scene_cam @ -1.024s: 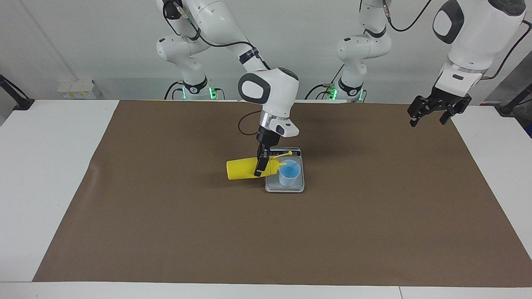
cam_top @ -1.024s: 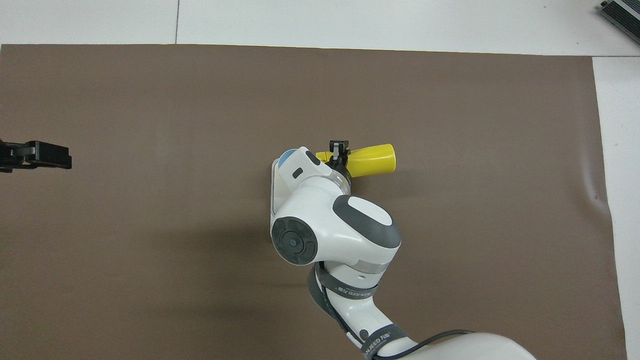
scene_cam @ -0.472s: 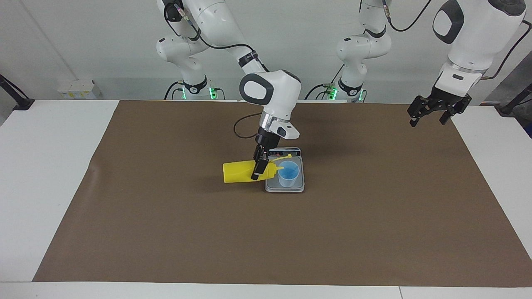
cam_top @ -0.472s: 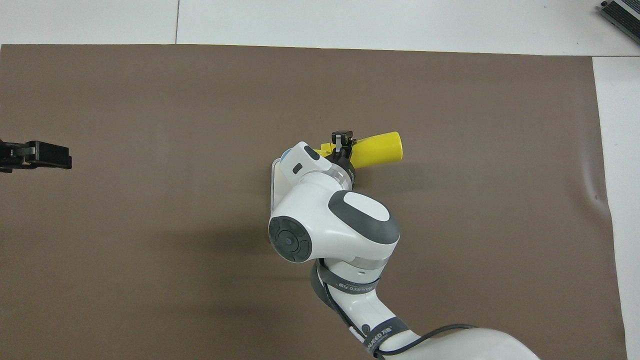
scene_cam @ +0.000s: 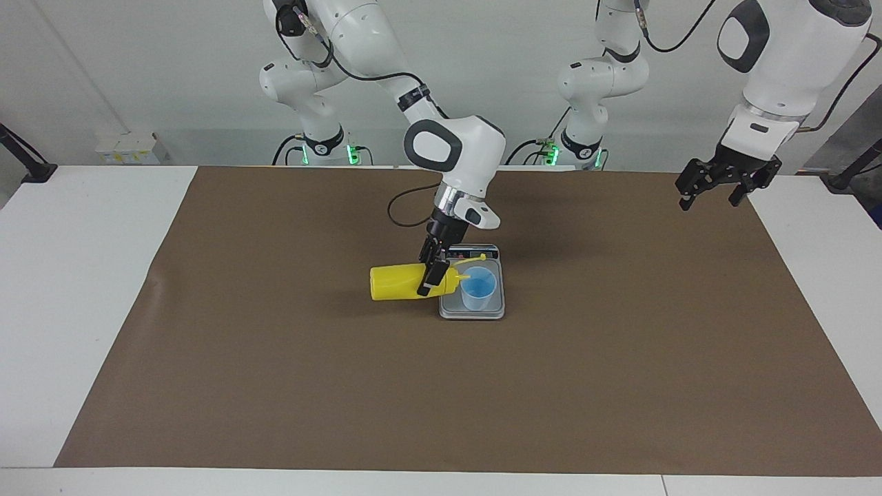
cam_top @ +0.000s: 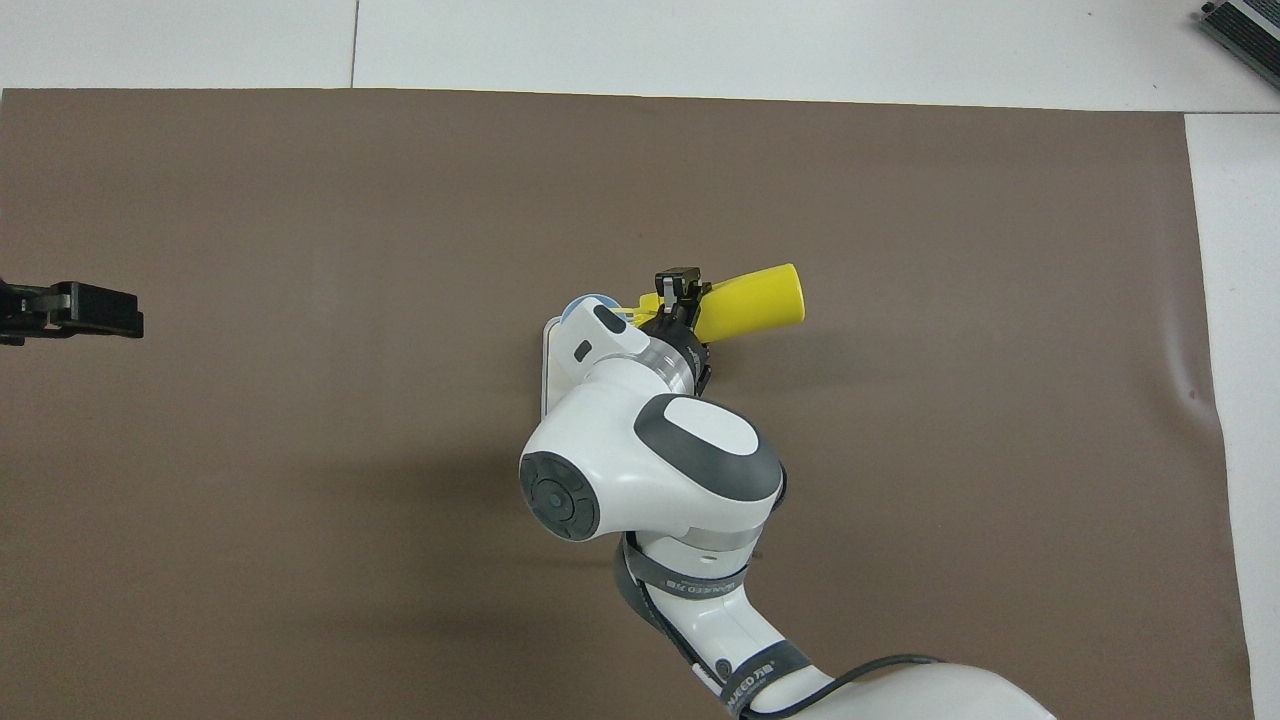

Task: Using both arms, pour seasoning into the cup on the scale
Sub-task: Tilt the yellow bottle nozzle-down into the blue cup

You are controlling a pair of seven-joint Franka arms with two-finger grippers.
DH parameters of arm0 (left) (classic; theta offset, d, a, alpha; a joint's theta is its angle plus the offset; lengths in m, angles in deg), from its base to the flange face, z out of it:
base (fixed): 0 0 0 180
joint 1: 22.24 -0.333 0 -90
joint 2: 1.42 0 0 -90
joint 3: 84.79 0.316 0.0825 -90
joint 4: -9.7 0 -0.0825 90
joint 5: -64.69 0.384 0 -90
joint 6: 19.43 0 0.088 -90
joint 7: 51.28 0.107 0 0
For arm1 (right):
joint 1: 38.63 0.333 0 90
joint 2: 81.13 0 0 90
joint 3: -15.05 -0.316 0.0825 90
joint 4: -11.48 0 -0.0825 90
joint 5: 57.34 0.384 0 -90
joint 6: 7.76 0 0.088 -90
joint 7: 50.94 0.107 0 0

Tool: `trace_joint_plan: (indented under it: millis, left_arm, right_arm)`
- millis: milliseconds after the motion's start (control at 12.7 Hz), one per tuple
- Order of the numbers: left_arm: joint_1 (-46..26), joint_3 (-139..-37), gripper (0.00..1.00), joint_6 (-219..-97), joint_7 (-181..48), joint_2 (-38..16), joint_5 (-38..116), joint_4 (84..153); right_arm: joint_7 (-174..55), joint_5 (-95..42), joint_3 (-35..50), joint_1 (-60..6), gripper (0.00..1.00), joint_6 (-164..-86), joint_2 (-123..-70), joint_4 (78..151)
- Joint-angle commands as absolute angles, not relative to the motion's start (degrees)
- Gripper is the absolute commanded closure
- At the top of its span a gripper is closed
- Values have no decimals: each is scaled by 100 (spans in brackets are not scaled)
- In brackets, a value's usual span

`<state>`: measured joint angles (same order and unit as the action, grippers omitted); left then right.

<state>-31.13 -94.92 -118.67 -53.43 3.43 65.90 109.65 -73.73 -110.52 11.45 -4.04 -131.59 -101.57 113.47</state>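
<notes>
My right gripper [scene_cam: 433, 274] is shut on the yellow seasoning bottle [scene_cam: 396, 282], near its domed top. The bottle lies tipped on its side in the air, its nozzle at the rim of the light-blue cup [scene_cam: 478, 287]. The cup stands on the silver-grey scale [scene_cam: 473, 308] in the middle of the brown mat. In the overhead view the right arm covers most of the scale [cam_top: 548, 370] and the cup [cam_top: 578, 305]; the bottle [cam_top: 755, 300] sticks out toward the right arm's end, the right gripper [cam_top: 678, 290] on it. My left gripper [scene_cam: 716, 184] waits open, raised over the mat's edge at the left arm's end, and shows as the left gripper [cam_top: 75, 308].
A brown mat [scene_cam: 275, 386] covers the white table [scene_cam: 76, 275]. A small white box [scene_cam: 125, 147] sits by the wall at the right arm's end. A dark device [cam_top: 1245, 25] lies at the table's corner farthest from the robots.
The right wrist has swung toward the left arm's end and tilted, drawing the bottle slightly the other way with its nozzle still at the cup. The left arm has not moved.
</notes>
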Motion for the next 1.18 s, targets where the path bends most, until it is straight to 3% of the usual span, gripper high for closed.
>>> trace_joint_plan:
  millis: [0, 709, 1102]
  left_arm:
    - [-3174, -9525, 0, -11795, -5322, 464, 6645, 11033]
    - [-3174, -9524, 0, -11795, -5330, 464, 6645, 11033]
    - [-3174, -9516, 0, -11795, -5322, 464, 6645, 11033]
  right_arm:
    - [-7431, -11297, 1119, -400, 99, -12906, -10144, 11291]
    - [-7414, -11350, 1101, -321, 99, -12852, -10144, 11238]
    - [-7352, -10701, 1092, -540, 94, -13300, -10047, 11238]
